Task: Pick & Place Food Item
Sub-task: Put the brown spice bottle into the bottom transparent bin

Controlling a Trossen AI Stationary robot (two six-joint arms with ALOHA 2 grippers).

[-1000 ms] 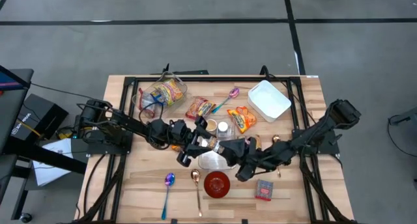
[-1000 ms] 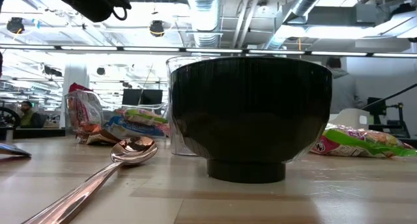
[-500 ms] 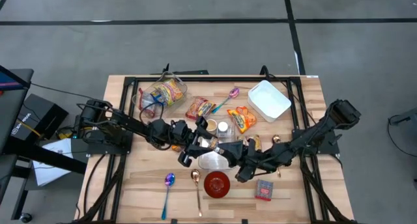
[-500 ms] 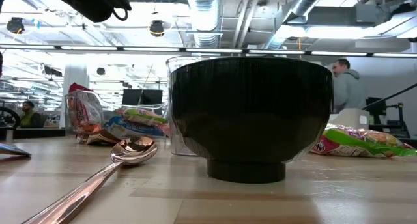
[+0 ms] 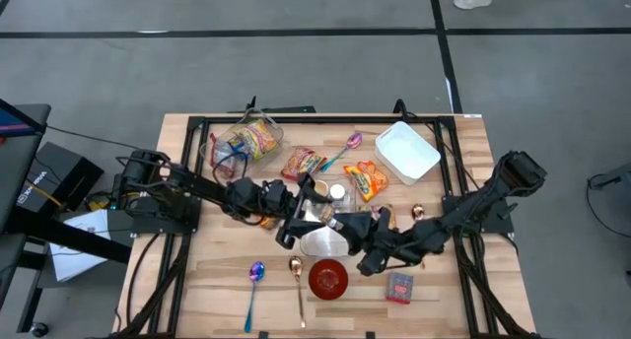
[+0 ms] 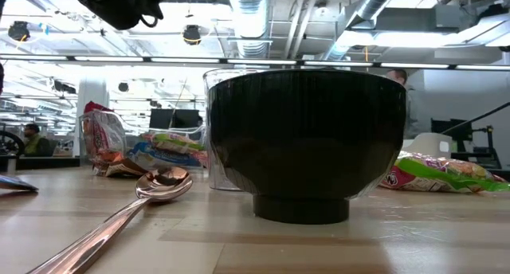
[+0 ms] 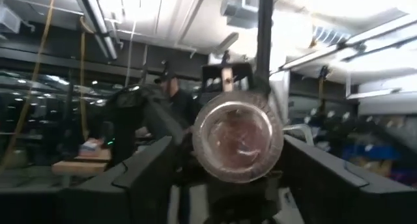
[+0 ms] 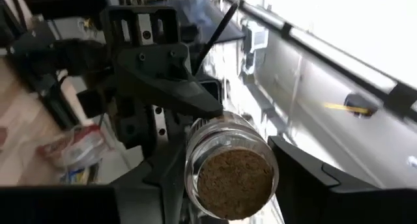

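A small clear jar (image 5: 321,217) with brown powder inside lies level in the air over the table's middle, held by my right gripper. My left gripper (image 5: 308,213) comes from the table's left and is opening at one end. My right gripper (image 5: 343,227) comes from the right and is shut on the other end. The left wrist view looks onto the jar's clear round end (image 7: 238,142). The right wrist view looks onto its brown end (image 8: 231,175). A clear tub (image 5: 323,243) stands on the table below the jar. My left gripper has let go of the jar, its two fingers spread apart at the jar's left end. The fingers lie level, pointing toward the table's right, along the jar. The jar is lifted clear of the table. My right gripper pinches the jar's side wall (image 8: 190,165) between its two fingers, at the jar's right end. The fingers lie about level, pointing toward the table's left, along the jar. The jar is held clear, on its side.
A red bowl (image 5: 328,278) stands near the front edge, with two spoons (image 5: 254,280) (image 5: 297,275) to its left and a small box (image 5: 399,288) to its right. Snack packets (image 5: 303,163) (image 5: 365,179), a white tub (image 5: 406,150) and a clear bowl (image 5: 246,142) lie farther back.
My left gripper has opened and let go of the jar. The jar stays lifted and level in my right gripper.
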